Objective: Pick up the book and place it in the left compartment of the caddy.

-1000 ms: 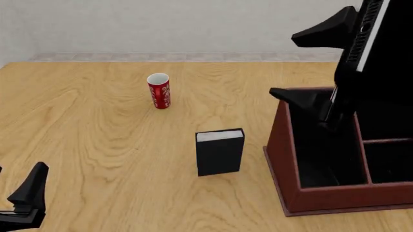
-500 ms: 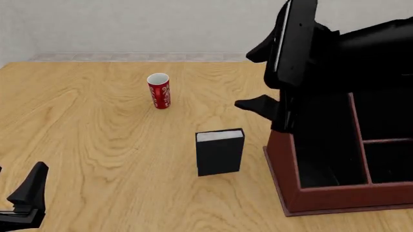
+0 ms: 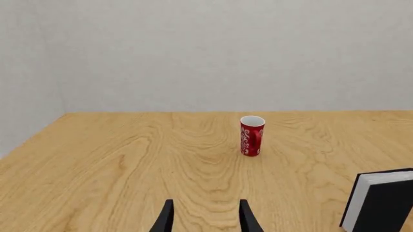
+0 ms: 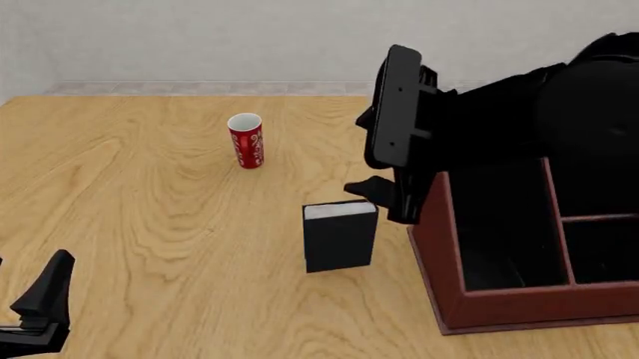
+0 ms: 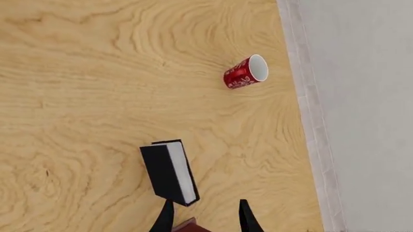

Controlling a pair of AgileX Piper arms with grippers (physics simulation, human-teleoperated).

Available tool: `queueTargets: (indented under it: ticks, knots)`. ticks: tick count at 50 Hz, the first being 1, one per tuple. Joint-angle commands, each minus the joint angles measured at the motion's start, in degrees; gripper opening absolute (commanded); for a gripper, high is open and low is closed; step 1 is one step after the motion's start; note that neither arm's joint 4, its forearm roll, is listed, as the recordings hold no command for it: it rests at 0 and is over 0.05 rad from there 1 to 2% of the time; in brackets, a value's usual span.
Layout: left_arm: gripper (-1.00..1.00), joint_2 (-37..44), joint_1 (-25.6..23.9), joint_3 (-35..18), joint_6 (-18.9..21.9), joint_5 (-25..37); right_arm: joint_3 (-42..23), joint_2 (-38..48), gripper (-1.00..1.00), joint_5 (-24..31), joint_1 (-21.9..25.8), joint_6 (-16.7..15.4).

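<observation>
Right gripper (image 4: 384, 191) has swung leftward off the caddy (image 4: 439, 247) over the last second and now hangs just above and beside the book (image 4: 340, 235), its fingers spread with nothing between them; in the right wrist view both fingertips (image 5: 166, 217) frame bare table with the book just ahead. The book stands upright on the table (image 4: 150, 224), white page edge up, just left of the caddy and apart from it, unmoved. The left compartment (image 4: 489, 239) sits unfilled, now that the arm has cleared it. The cup (image 4: 245, 140) stays well behind the book. Left gripper (image 4: 40, 307) rests at the near left corner, fingers parted and holding nothing, as it was. This reads as the approach nearly done: the open fingers must next drop around the book's covers before any lift.
</observation>
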Motion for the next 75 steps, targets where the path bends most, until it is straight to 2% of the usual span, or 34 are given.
queueTargets:
  ticks: [1, 7, 19, 39, 75]
  knots:
    - [1.00, -0.4, 0.0, 0.0, 0.0, 0.4, 2.0, 1.4, 1.00, -2.3, -0.8, -0.2]
    - [1.00, -0.5, 0.0, 0.1, 0.0, 0.4, 2.9, 1.9, 1.00, -3.2, -1.2, -0.4]
    - [1.00, -0.5, -0.1, 0.2, 0.0, 0.3, 4.3, 4.3, 1.00, -5.8, -0.6, 1.4]
    - [1.00, -0.6, -0.1, 0.3, 0.0, 0.3, 5.3, 7.7, 1.00, -8.2, -2.2, 0.8]
    - [1.00, -0.6, -0.1, 0.3, 0.0, 0.3, 6.3, 12.7, 1.00, -12.0, -2.3, 2.5]
